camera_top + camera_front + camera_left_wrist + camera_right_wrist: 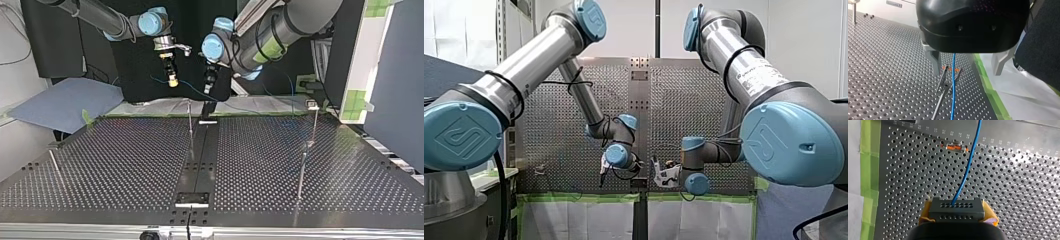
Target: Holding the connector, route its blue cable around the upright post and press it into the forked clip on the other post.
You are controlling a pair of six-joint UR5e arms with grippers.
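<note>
My right gripper [956,212] is shut on the dark grey connector [956,208], which sits between its yellow pads. From the connector the blue cable [968,167] runs ahead over the perforated table, past the orange-tipped forked clip [954,147]. In the left wrist view the cable [953,100] passes over the clip atop its thin post. My left gripper [966,73] hangs open just above the clip, its metal fingers [935,62] standing apart on either side of the cable and touching nothing. In the top view my right gripper [172,77] and my left gripper [210,85] hover at the table's far edge.
Thin upright posts stand on the table: one near the middle [190,122], two at the top view's right [314,125] [301,172], and a short one at its left [53,162]. Green tape [988,85] and white sheeting line the table's edge beside the clip.
</note>
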